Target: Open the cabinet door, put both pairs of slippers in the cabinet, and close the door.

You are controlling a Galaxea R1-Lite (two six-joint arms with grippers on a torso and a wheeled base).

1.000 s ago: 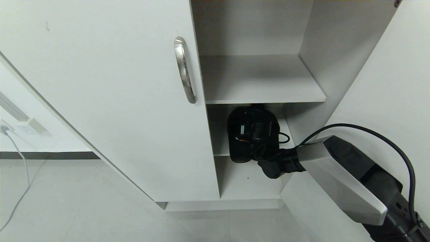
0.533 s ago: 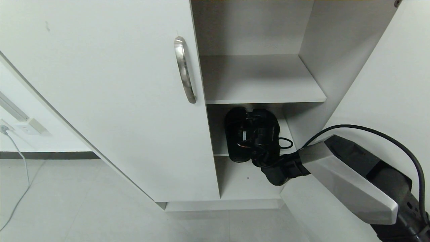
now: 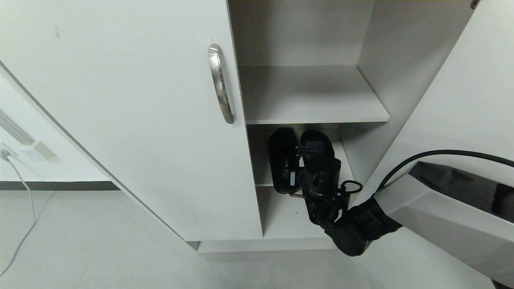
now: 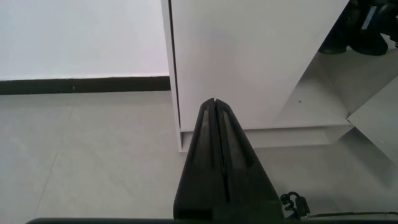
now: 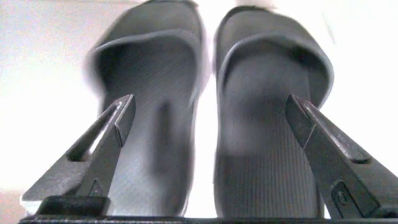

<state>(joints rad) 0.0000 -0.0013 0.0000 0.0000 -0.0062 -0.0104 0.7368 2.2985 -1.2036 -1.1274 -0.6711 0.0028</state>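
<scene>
A pair of black slippers (image 3: pixel 299 154) lies side by side on the cabinet's middle shelf (image 3: pixel 263 178), heels at the front edge. My right gripper (image 3: pixel 311 180) is open at the heels. In the right wrist view its fingers (image 5: pixel 115 134) stand wide on either side of the slippers (image 5: pixel 267 143), apart from them. The cabinet's right door (image 3: pixel 461 100) is swung open, while the left door (image 3: pixel 120 100) with its metal handle (image 3: pixel 220 82) is closed. My left gripper (image 4: pixel 214 106) is shut on nothing, above the floor near the cabinet's base.
The upper shelf (image 3: pixel 309 96) and the bottom shelf (image 3: pixel 289 218) are bare. A wall socket (image 3: pixel 36 152) with a cable hanging from it is at the far left. Grey floor tiles (image 3: pixel 100 249) spread out in front of the cabinet.
My right arm has drawn back. The slippers, earlier partly covered by the gripper, now show more, but the right one is still partly covered.
</scene>
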